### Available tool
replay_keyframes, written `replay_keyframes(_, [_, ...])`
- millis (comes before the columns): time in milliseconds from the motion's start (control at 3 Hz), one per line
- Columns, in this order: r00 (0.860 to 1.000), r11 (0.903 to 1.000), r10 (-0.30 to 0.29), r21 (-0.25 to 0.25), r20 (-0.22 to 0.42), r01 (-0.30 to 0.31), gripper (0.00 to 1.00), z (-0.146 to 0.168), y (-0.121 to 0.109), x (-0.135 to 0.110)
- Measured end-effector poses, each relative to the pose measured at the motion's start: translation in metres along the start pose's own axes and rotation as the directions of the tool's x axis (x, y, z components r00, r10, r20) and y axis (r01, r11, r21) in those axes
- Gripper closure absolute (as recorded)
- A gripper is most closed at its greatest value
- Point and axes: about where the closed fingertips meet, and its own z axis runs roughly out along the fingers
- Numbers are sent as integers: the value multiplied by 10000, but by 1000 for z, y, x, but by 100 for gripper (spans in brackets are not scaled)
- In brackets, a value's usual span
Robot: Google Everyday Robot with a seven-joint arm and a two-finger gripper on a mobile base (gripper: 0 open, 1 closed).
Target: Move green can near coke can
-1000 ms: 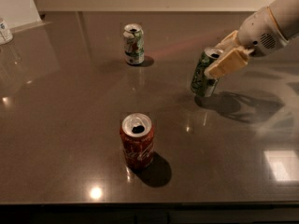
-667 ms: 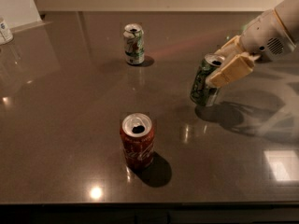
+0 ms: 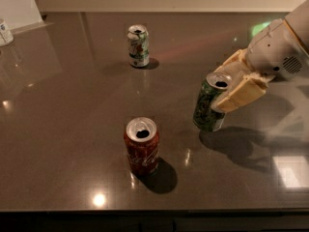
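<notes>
The gripper (image 3: 221, 88) hangs over the right part of the dark, glossy table (image 3: 67, 129), reaching in from the right on a white arm (image 3: 275, 50). It is clenched around the green can (image 3: 206, 111). One tan finger (image 3: 241, 94) presses the side of the can that faces the camera, and the other shows behind the can's rim. The green can sits between these fingers, leaning with its open silver top tipped toward the arm and its base pointing down and to the left. Whether the base touches the table cannot be told. A dark shadow lies on the table just below and to the right of the gripper. The coke can (image 3: 142, 148) stands upright below and to the left of the gripper, closer to the table's front edge and clearly apart from the held can. A mostly white can (image 3: 138, 45) with green and red markings stands upright well above and to the left of the gripper, toward the far side. A small white container (image 3: 5, 32) sits at the far left edge, the thing farthest from the gripper.
</notes>
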Motion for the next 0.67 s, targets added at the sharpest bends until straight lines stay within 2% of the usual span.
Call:
replay_keyframes(333, [9942, 9941, -1068, -195, -86, 1066, 100, 13, 26, -13])
replay_keyframes(667, [9818, 9815, -1897, -300, -117, 1893, 100, 32, 39, -23])
